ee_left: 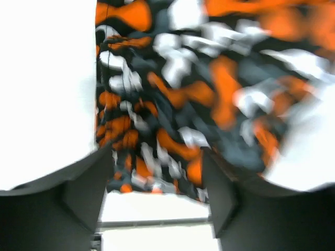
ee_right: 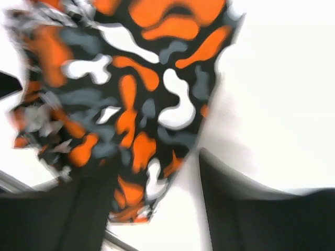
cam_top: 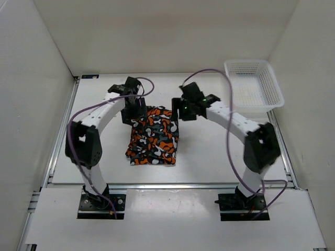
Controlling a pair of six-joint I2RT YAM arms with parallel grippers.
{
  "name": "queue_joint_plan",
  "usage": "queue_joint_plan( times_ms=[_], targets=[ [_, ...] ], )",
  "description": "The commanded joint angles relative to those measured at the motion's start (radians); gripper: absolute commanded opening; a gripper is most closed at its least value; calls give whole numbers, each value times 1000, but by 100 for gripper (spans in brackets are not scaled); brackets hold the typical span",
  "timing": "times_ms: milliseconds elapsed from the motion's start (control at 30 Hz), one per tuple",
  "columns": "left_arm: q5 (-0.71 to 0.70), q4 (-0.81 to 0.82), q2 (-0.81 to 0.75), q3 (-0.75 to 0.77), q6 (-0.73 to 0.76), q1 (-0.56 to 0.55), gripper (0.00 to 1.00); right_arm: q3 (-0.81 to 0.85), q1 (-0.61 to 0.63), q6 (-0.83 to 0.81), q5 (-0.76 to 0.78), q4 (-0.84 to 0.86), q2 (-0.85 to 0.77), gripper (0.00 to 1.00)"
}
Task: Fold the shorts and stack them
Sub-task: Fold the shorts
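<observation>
Shorts [cam_top: 153, 137] are seen folded into a rough rectangle at mid-table [cam_top: 209, 151], between the two arms, w/ the far edge just under L gripper [ee_left: 157, 154] and R gripper [ee_right: 154, 164].

Main risk, as judged: fabric could be snagged by a fingertip if an arm is lowered, since cloth lies well below the fingers in both wrist views. The top layer would then be dragged open and the fold lost. The near-left edge looks uneven in the top view, so layers may slip if the bundle is nudged or carried. Wrist views are blurred, but the fingers are clear of the cloth.

L gripper: jaws are held well apart, nothing clamped, cloth seen through the gap. R gripper: jaws likewise spread, a pointed corner of the shorts lying below them, nearer one finger; not touching.

Both arms are arched fwd from their bases, elbows out, wrists turned inward & down at the shorts' far corners. A white mesh basket [cam_top: 253, 86] is set well apart, far right.
</observation>
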Motion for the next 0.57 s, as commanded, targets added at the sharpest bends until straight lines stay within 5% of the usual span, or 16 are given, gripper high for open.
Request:
queue_joint_plan(
  times_ms=[0, 167, 400, 467, 533],
  targets=[
    [-4, -79, -227, 116, 48, -10, 84, -22, -27, -24, 186, -71, -241, 81],
    [-24, -116, -409, 143, 82, -10, 90, -164, -74, 5, 408, -157, -493, 88],
    [-79, -107, -688, 20, 91, 21, 90, -297, -111, 29, 489, -226, -686, 89],
    [-88, -107, -724, -6, 91, 30, 91, -328, -111, 39, 498, -236, -715, 76],
    [-88, -107, -764, -35, 79, 30, 91, -351, -111, 49, 511, -224, -731, 76]
  ],
)
